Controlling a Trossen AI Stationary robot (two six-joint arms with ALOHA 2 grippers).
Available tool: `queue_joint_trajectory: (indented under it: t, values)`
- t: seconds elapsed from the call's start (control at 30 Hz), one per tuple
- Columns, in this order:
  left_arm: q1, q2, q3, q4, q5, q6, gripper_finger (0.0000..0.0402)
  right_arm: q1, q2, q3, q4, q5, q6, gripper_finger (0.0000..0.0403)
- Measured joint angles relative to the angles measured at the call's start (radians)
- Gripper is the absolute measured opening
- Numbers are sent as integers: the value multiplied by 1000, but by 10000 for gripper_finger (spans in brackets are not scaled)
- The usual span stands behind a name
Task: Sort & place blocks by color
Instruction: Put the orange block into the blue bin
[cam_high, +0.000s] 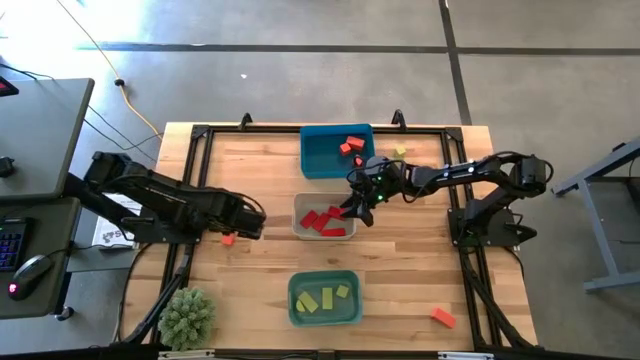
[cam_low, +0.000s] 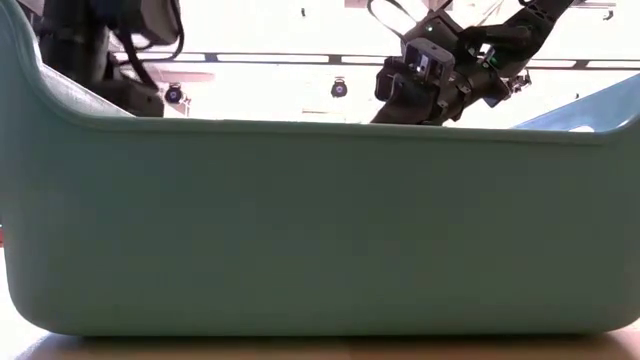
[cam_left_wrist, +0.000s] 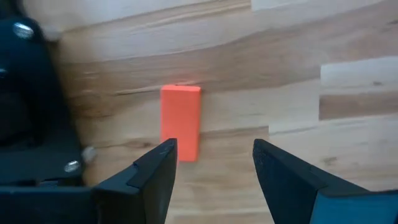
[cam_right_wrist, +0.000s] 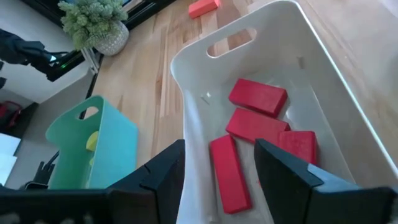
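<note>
My right fingers (cam_high: 358, 208) hang over the clear-grey bin (cam_high: 298, 228) in the middle of the desk (cam_high: 400, 270), at its edge toward the blue bin (cam_high: 312, 160). They're partly open with nothing between them. The right wrist view looks down at a slant past them at four red blocks (cam_right_wrist: 257, 98) on the bin floor, some touching, the nearest ones partly cut off by my fingers.

My left fingers (cam_high: 250, 222) sit just off the grey bin's other side, low over the desk, also open and empty. An orange block (cam_left_wrist: 180, 122) lies flat on the wood right ahead of them, near one fingertip. I can't tell if they touch. In the high view it's only a small orange speck (cam_high: 228, 239) by the gripper.

More orange blocks (cam_high: 352, 145) are in the blue bin, though my right arm covers part of that corner so I can't count them. One yellow-green block (cam_high: 399, 151) sits on the desk just beside the blue bin, half tucked behind the arm. On the far side of the grey bin from the blue one, the teal bin (cam_high: 296, 312) holds yellow-green blocks (cam_high: 322, 298), about three. A lone orange block (cam_high: 442, 318) lies on the desk well off from the teal bin, toward the right-arm side.

The low view is basically useless: the teal bin's wall (cam_low: 300, 230) fills it, and only the tops of both arms poke above the rim. A small potted plant (cam_high: 187, 318) stands near the desk corner by the teal bin.
</note>
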Motion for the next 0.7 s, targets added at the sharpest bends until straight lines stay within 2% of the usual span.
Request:
queue_joint_trajectory:
  t: [0.13, 0.5, 0.7]
  values:
    - [3, -14, -79, 78, 7, -46, 200, 0, 0, 0, -5, 0, -4, 179]
    - [7, -14, -175, 105, 47, -81, 200, -3, 0, 0, -6, 1, -8, 179]
    - [7, -14, -254, 225, 82, -82, 200, -3, 0, 0, -6, 5, -8, 179]
